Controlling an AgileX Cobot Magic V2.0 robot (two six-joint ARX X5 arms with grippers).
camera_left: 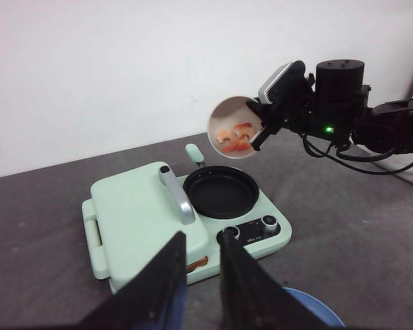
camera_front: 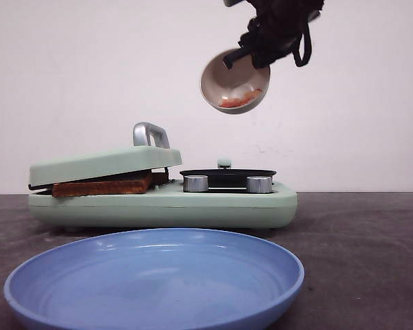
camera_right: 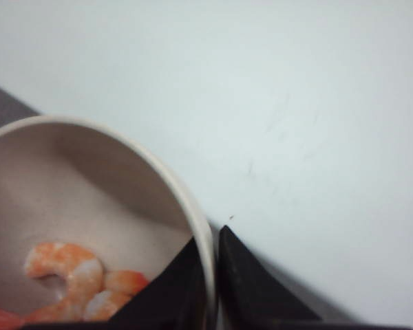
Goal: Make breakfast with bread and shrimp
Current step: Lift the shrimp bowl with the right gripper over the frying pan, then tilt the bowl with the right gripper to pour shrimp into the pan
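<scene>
My right gripper (camera_front: 242, 53) is shut on the rim of a beige bowl (camera_front: 227, 77) and holds it tilted high above the black round pan (camera_front: 227, 174) of the mint-green breakfast maker (camera_front: 158, 203). The shrimp (camera_front: 238, 100) lie in the bowl's low side; they also show in the left wrist view (camera_left: 237, 136) and the right wrist view (camera_right: 76, 278). The bread (camera_front: 103, 185) lies under the maker's nearly closed lid (camera_front: 103, 163), with a crust edge showing in the left wrist view (camera_left: 196, 264). My left gripper (camera_left: 201, 242) is open and empty, held back in front of the maker.
A large blue plate (camera_front: 155, 278) sits on the dark table in front of the maker; its rim shows in the left wrist view (camera_left: 316, 313). Two silver knobs (camera_front: 227, 183) are on the maker's front. A white wall stands behind.
</scene>
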